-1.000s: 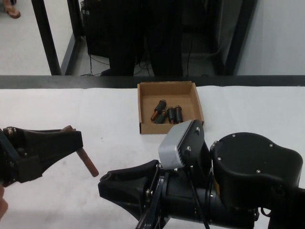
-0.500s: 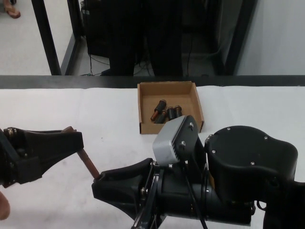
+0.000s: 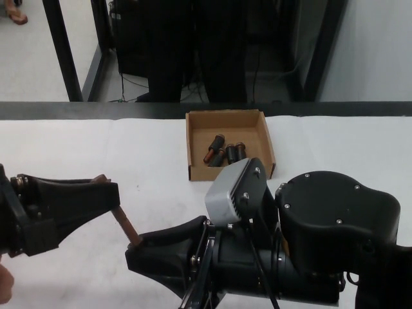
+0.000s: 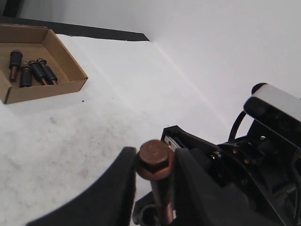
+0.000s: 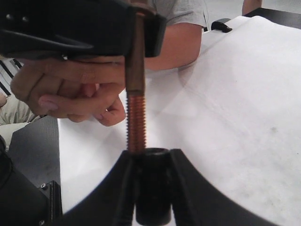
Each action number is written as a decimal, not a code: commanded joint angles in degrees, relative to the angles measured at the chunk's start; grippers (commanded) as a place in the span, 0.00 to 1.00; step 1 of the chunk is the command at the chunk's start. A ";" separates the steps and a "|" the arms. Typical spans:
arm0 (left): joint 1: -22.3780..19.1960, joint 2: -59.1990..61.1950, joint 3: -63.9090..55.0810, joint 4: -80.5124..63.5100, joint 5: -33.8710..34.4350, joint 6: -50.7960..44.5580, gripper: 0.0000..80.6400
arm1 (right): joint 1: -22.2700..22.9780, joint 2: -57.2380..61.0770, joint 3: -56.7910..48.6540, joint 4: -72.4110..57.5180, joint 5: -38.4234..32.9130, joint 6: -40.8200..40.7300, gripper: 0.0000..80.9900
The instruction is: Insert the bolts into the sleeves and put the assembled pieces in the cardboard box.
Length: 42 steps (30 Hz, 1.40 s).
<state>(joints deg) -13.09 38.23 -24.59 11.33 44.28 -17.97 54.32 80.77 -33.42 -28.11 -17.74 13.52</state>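
Nearest the high camera, the right gripper (image 5: 151, 156) is clamping a black sleeve (image 5: 153, 188) between its two fingers, with the sleeve's open mouth facing the left gripper (image 4: 154, 155). The left gripper is pinching a copper-coloured bolt (image 4: 157, 188) just under its hexagonal head, its fingers pressed against the shank on both sides. The bolt is pointing away from that gripper, and its threaded end is meeting the sleeve's mouth toward one edge of the opening. Whether the tip is already inside cannot be told. Both grippers are hanging above the white-covered bench (image 3: 77, 148), the left arm on the near left side and the right arm's bulky black body filling the near right. Farther back, well apart from the two grippers, an open cardboard box (image 3: 222, 172) is sitting on the bench close to its far edge. Four assembled pieces (image 3: 224, 152), black sleeves with copper bolts showing at their ends, are lying close together on its floor. A dark rail (image 3: 96, 109) is running along the bench's far edge behind the box.
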 commanded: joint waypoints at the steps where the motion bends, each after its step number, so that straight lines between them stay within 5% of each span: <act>1: -1.03 -0.49 -0.19 -1.12 2.09 2.17 0.01 | 0.05 -0.17 -1.07 -1.34 0.61 -0.21 0.00; 42: -1.15 -0.49 -0.19 -1.18 -5.22 1.25 0.01 | -0.68 -1.17 -0.74 0.83 -1.01 0.63 0.00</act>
<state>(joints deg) -14.19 38.09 -24.73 10.52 39.11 -16.30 54.32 80.83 -33.65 -27.00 -18.30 13.99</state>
